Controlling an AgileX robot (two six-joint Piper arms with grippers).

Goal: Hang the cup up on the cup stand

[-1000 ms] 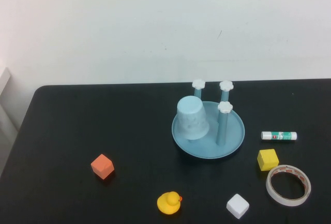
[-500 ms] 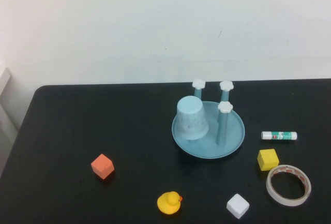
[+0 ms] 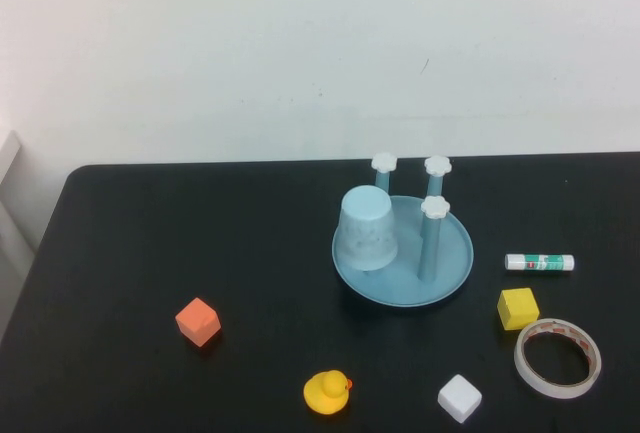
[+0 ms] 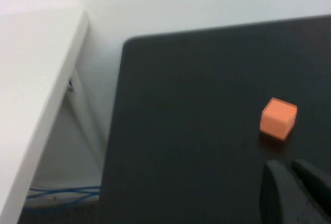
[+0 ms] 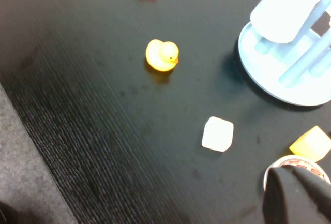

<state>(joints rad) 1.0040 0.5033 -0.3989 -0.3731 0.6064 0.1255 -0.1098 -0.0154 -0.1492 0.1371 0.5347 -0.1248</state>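
1. One cup, inverted over a post of the one cup stand; three capped posts visible.
2. Desk: three cubes, one duck.
3. My left gripper above the desk near the orange cube, my right gripper above the tape roll: jaws together.

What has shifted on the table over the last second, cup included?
Only the cup changed: hung upside down over a post of the cup stand, it settled from a slight lean to nearly upright. Nothing was grasped or let go. The orange cube, duck and tape roll stayed put. The left tool and right tool appear shut, off the table.
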